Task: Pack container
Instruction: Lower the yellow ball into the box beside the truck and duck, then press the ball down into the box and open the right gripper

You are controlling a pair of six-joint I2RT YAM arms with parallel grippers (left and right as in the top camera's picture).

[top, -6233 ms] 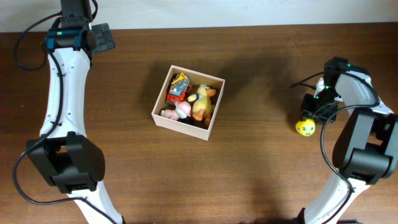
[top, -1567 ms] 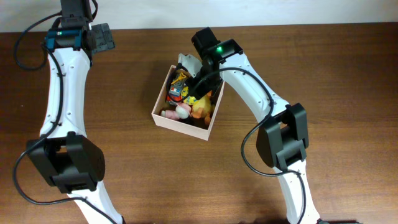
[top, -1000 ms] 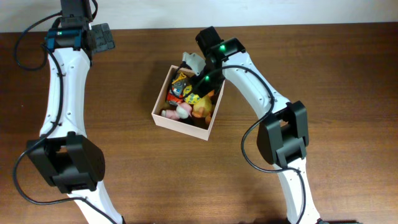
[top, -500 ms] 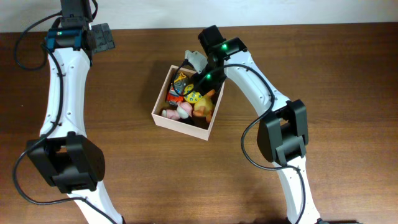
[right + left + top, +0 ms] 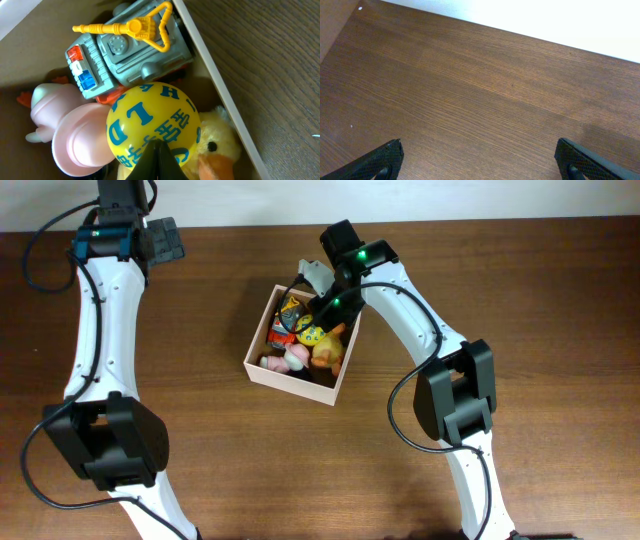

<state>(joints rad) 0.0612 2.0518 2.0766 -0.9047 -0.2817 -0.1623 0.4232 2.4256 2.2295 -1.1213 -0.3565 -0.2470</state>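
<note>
The container (image 5: 291, 380) is a square, shallow, open-topped box with pale cream walls and a tan cardboard-like inside. It sits turned slightly askew near the middle of the dark wooden table (image 5: 300, 470), a little toward the far edge. From the right wrist its thin pale wall runs diagonally past the toys, with bare wood beyond it.

Toys crowd the inside. A grey toy vehicle (image 5: 127, 55) with a yellow rake on top and red and blue lights lies toward the back. A pink and white plastic toy (image 5: 75, 142) lies beside it, and a yellow plush duck (image 5: 217, 150) rests against the wall. A yellow ball (image 5: 150, 122) printed with blue letters rests on top, touching all three.

The right gripper (image 5: 156, 150) reaches over the box's far right corner. Its fingers are pressed together into one dark point with their tips against the ball; I cannot tell whether they pinch it.

The left gripper (image 5: 480, 162) hangs over bare wood at the table's far left, well apart from the box, its fingertips (image 5: 382, 157) spread wide and holding nothing.
</note>
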